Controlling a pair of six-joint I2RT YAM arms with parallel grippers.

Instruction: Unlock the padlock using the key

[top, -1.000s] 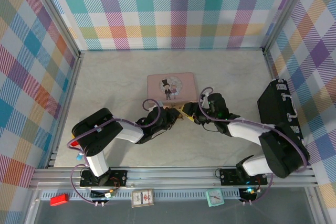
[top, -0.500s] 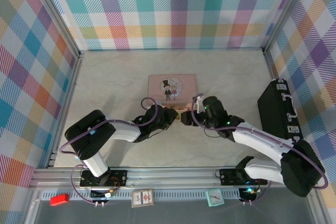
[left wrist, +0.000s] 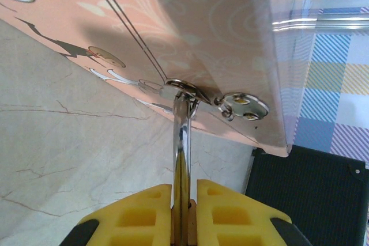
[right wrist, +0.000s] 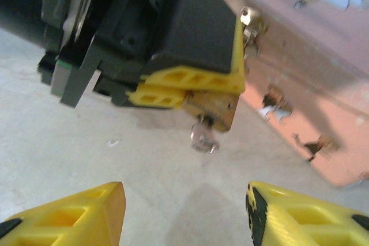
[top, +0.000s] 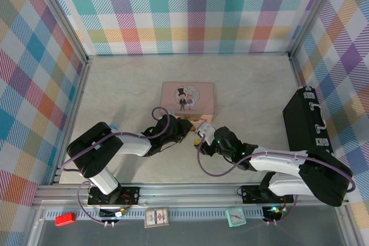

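Note:
The brass padlock (right wrist: 214, 108) hangs by its silver shackle (left wrist: 182, 136) from the clasp (left wrist: 185, 89) on the front of the pink tin (top: 187, 97). My left gripper (left wrist: 184, 191) is shut on the padlock's body, its yellow fingers (right wrist: 184, 80) on either side. The small silvery key (right wrist: 203, 136) sticks out of the padlock's underside, with nothing holding it. My right gripper (right wrist: 184, 217) stands open a short way back from the key, low over the table. In the top view the right gripper (top: 202, 137) sits just near-right of the left gripper (top: 189, 126).
A black case (top: 305, 125) lies along the right wall. The marble table (top: 127, 84) has bare room to the left and behind the tin. Plaid walls close off three sides. Both arms reach inward from the near edge.
My right gripper has backed away from the padlock toward the near edge, leaving the key in the lock. The left gripper has kept its hold on the padlock at the tin's front.

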